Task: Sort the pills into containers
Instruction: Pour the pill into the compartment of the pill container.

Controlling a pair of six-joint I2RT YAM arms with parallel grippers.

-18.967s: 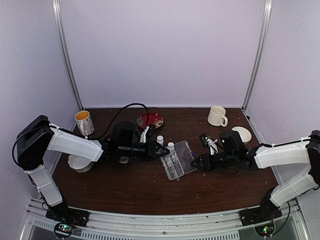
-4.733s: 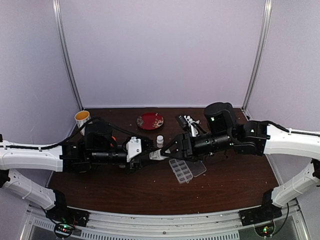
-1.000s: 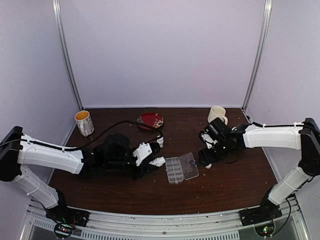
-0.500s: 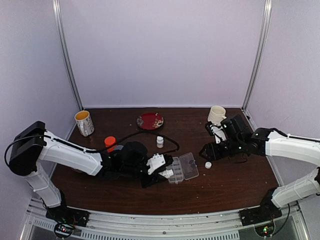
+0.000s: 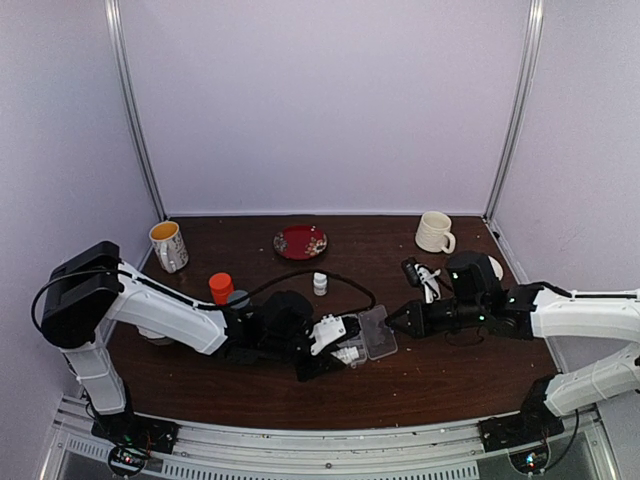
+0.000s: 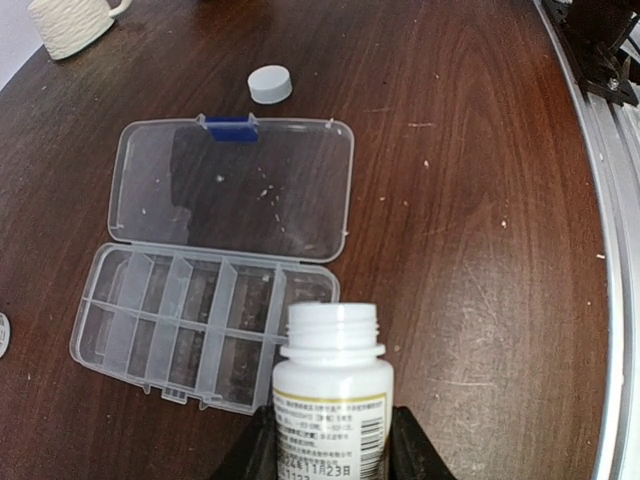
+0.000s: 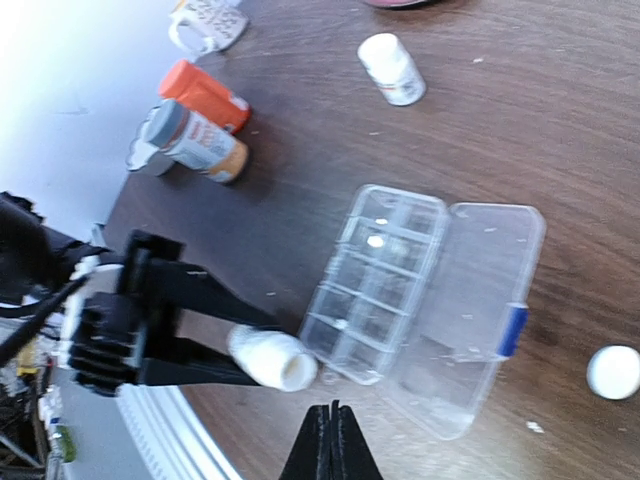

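The clear organizer box (image 5: 368, 332) lies open on the table, its cells (image 6: 190, 320) beside the flat lid (image 6: 235, 190). My left gripper (image 6: 332, 440) is shut on an uncapped white bottle (image 6: 332, 385), whose mouth points at the near edge of the cells (image 7: 375, 285). The same bottle (image 7: 270, 358) shows lying sideways in the right wrist view. My right gripper (image 7: 331, 410) is shut on nothing and hovers just right of the box (image 5: 392, 322). The pills are out of view. A round grey-white cap (image 6: 270, 84) lies loose beyond the lid.
An orange-capped bottle (image 5: 220, 287) and a grey-capped bottle (image 5: 238, 299) stand left of the box. A small white bottle (image 5: 319, 283) and a red plate (image 5: 300, 241) are behind it. Mugs stand at back left (image 5: 169, 246) and back right (image 5: 433, 232).
My right gripper has shut, with nothing in it, and come leftward and lower beside the box. The left gripper has carried the bottle right, up to the cells' near edge.
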